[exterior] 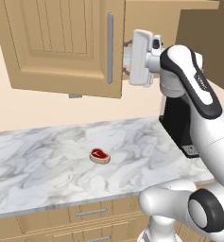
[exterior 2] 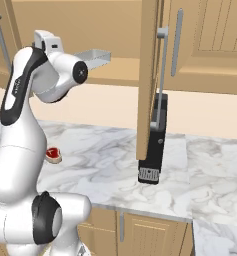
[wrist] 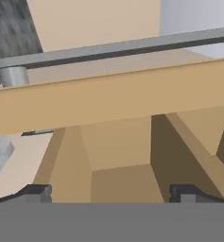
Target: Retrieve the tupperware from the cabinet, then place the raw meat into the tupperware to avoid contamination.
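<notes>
The raw meat point(exterior: 99, 155) point(exterior 2: 53, 155), a small red steak slice with a pale rim, lies on the marble counter point(exterior: 47, 160). Above it the cabinet point(exterior: 61, 42) stands with a door swung open point(exterior 2: 149, 75). The tupperware point(exterior 2: 92, 57), shallow and pale grey, rests on the cabinet's shelf. My gripper point(exterior: 128, 59) point(wrist: 111, 194) is raised to shelf height beside the door's edge, open, with nothing between its fingers. In the hand view the door's edge point(wrist: 108, 104) and its grey bar handle point(wrist: 118, 47) cross close in front of the fingertips.
A tall black coffee machine point(exterior: 177, 123) point(exterior 2: 155, 145) stands on the counter at the right, below the open door. Drawers with horizontal handles point(exterior: 90, 212) run under the counter's front edge. More panelled doors point(exterior 2: 210, 45) hang further right.
</notes>
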### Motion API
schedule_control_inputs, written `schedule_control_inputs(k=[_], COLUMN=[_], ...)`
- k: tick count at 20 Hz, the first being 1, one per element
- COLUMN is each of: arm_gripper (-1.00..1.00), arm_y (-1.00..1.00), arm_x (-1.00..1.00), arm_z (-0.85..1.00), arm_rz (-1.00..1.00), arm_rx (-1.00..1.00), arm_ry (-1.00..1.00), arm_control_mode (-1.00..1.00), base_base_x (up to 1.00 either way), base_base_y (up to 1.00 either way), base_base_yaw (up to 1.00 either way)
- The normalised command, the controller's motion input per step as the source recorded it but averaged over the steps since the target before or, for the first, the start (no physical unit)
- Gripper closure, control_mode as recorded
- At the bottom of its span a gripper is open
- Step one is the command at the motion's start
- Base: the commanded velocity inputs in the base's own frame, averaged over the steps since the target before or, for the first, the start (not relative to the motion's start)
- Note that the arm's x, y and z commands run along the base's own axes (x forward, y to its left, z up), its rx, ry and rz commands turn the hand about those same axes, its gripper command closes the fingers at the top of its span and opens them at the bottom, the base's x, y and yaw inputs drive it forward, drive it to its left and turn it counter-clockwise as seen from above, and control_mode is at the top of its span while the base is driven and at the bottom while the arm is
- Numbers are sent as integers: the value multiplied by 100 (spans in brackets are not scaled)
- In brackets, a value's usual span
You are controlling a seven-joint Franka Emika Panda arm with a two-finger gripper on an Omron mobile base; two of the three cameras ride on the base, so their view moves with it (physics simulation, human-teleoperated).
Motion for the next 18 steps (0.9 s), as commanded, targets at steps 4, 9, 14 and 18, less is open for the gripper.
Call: schedule_control_inputs(k=[4,9,14,18], arm_gripper=[-100,-100,-100,-100], arm_y=[12,15,18,21], arm_x=[2,0,0,-5], arm_z=[0,0,0,0], arm_rz=[1,3,3,5], arm_rx=[0,0,0,0], arm_ry=[0,0,0,0], arm_control_mode=[-100,-100,-100,-100], base_base_x=[0,0,0,0], base_base_y=[0,0,0,0], base_base_yaw=[0,0,0,0])
